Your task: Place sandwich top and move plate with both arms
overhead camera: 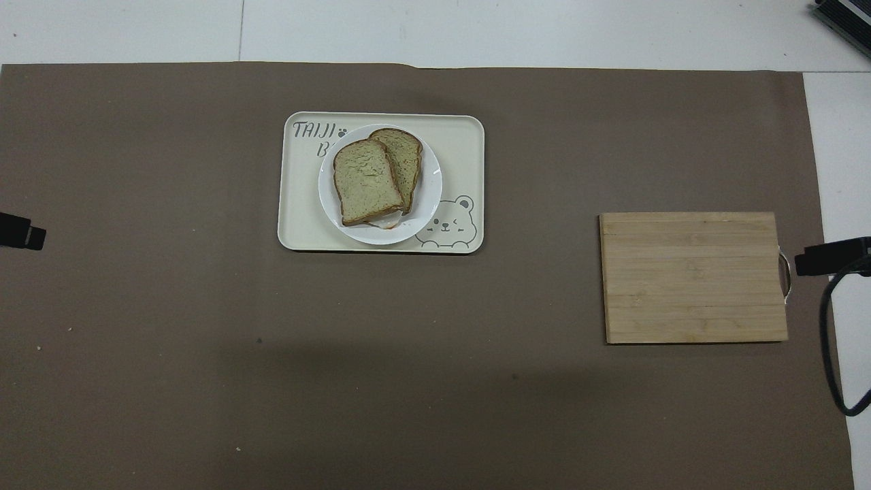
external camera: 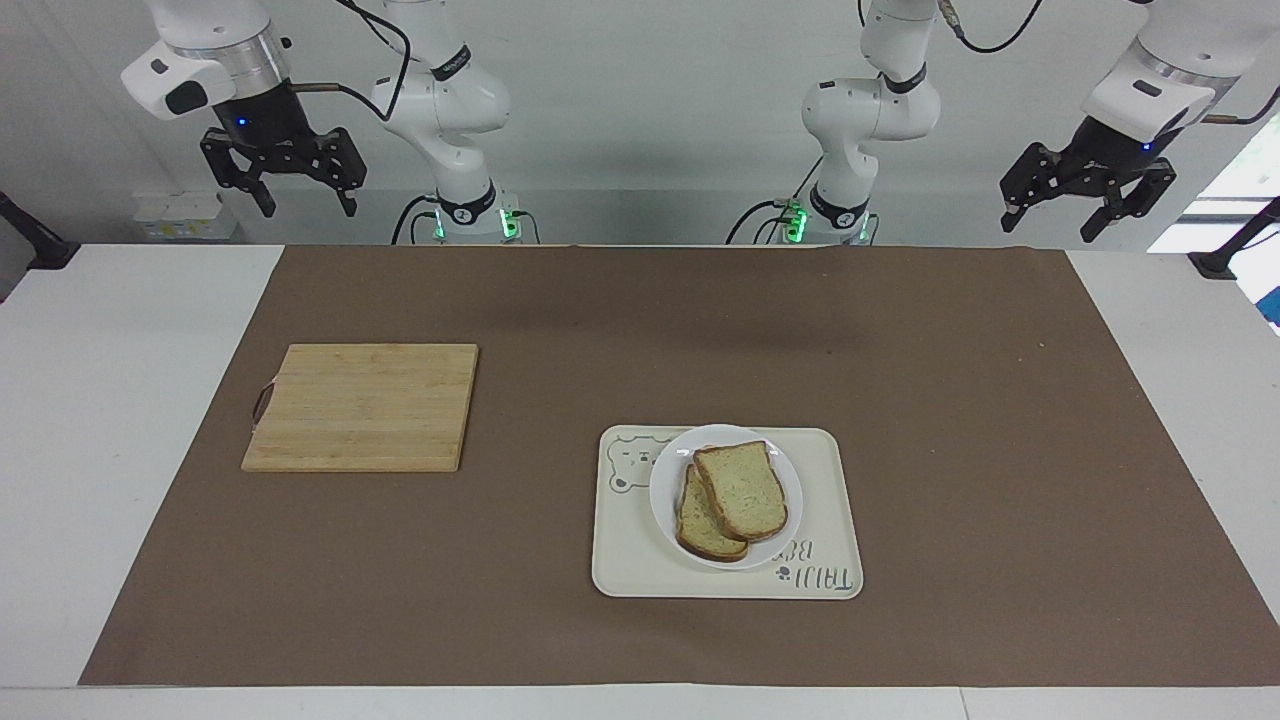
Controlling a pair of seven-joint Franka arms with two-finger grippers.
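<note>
My left claw (external camera: 1087,190) hangs high over the bench at my left arm's end, about midway between the edges nearest and farthest from my bases; its fingers are spread apart and hold nothing. My right claw (external camera: 282,170) hangs high over the matching spot at my right arm's end, fingers likewise spread and empty.

The plain slice of pale bread with a dark brown crust (external camera: 742,490) (overhead camera: 366,181) lies on top of a second, similar slice (external camera: 705,525) (overhead camera: 403,158), offset so that the lower one shows along one side. Both rest on the small round white plate (external camera: 666,485) (overhead camera: 429,197). The plate sits on the cream rectangular bear-print tray (external camera: 830,500) (overhead camera: 299,204), toward the bench edge farthest from my bases.

The rectangular light wooden cutting board (external camera: 362,406) (overhead camera: 694,276) lies flat toward my right arm's end, well apart from the tray.
</note>
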